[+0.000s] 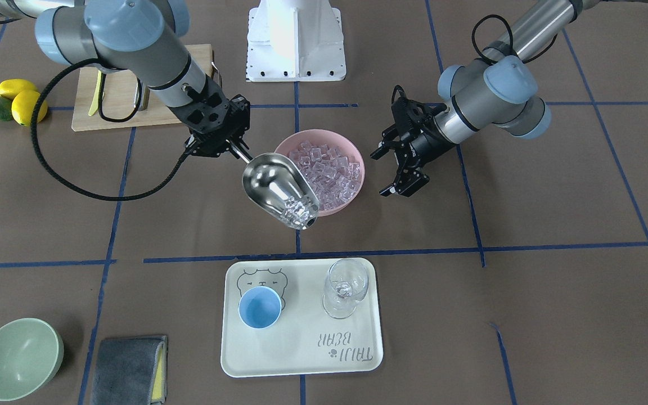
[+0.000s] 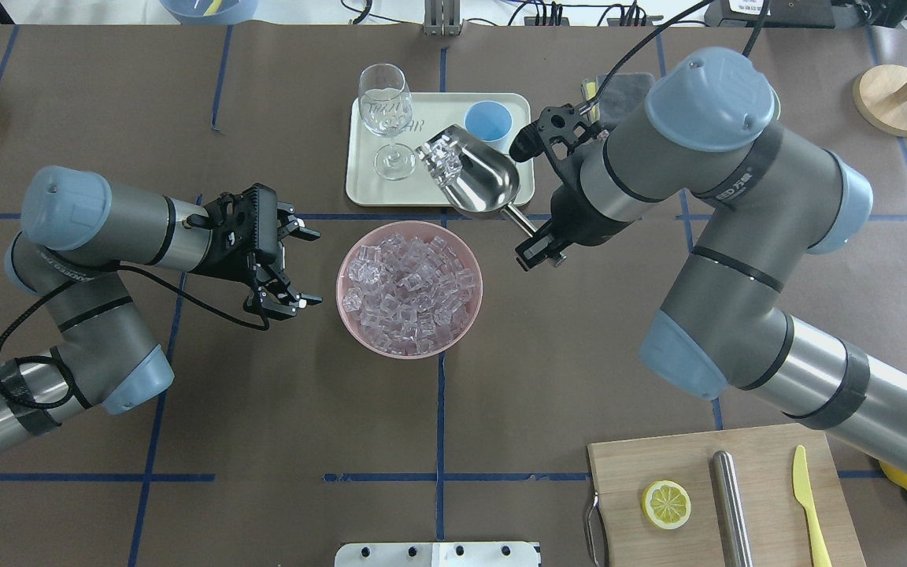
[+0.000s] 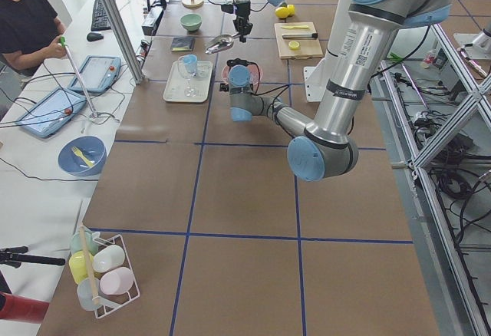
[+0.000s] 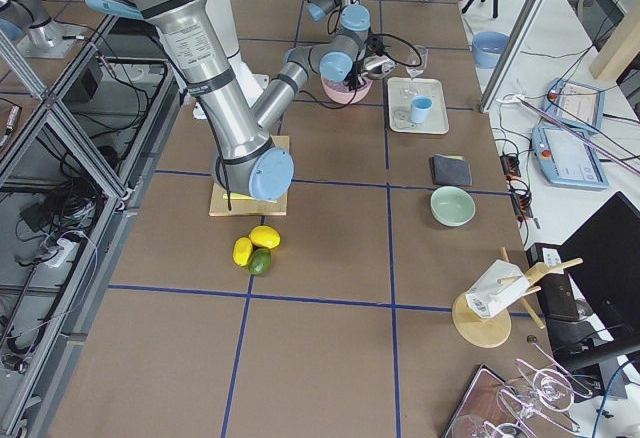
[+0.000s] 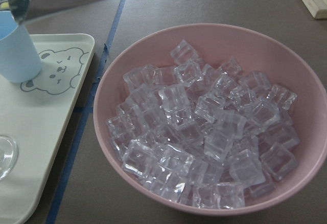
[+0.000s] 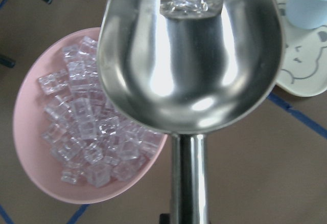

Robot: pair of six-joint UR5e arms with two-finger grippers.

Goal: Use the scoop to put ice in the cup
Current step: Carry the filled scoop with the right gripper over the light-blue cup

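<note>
Sitting at front of scoop [image 1: 272,184], ice [image 1: 299,210]; right tool [image 1: 238,149] apparently pinching handle [image 6: 187,179]

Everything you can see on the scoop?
The scoop is shiny steel: a rounded trough with a short straight handle. The right gripper holds it by the handle, jaws shut, in the air near the pink bowl and tray, open side up. A few ice cubes sit at its front end. Nothing else touches it.

Mirror-polished steel scoop [image 1: 275,185], clear glassy ice [image 2: 410,291], smooth matt pink bowl [image 5: 110,88], matt blue cup [image 1: 259,307], satin cream tray [image 1: 301,343], transparent wine glass [image 1: 345,288], bare wooden board [image 2: 772,504]
</note>
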